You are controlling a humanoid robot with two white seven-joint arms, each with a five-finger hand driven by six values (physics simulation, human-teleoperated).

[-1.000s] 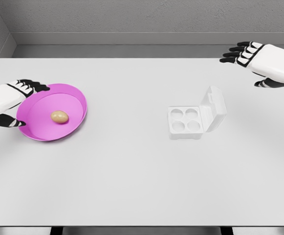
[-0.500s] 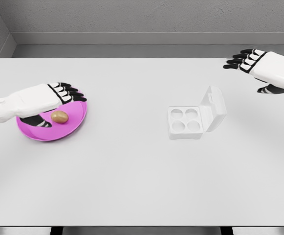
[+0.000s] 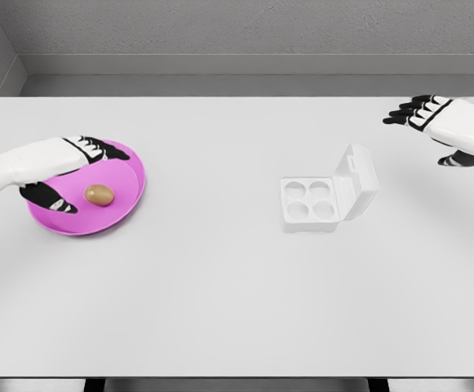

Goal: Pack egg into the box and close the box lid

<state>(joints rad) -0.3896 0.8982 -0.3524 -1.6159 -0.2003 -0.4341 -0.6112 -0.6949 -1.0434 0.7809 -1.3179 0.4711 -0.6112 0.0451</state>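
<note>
On the left of the white table [image 3: 220, 302] sits a pink plate [image 3: 126, 200] with a brown egg [image 3: 99, 193] lying near its middle. Left hand [image 3: 69, 163] hangs over the plate's far-left part, fingers spread and thumb lowered just left of the egg, gripping nothing; whether it touches the egg cannot be told. Right of centre, well apart from the plate, stands the white box [image 3: 310, 204], four cups empty, lid [image 3: 357, 181] tilted up on its right side. Bare tabletop lies between plate and box. Right hand [image 3: 445, 126] hovers at the far right edge beyond the box, fingers loosely extended, empty.
</note>
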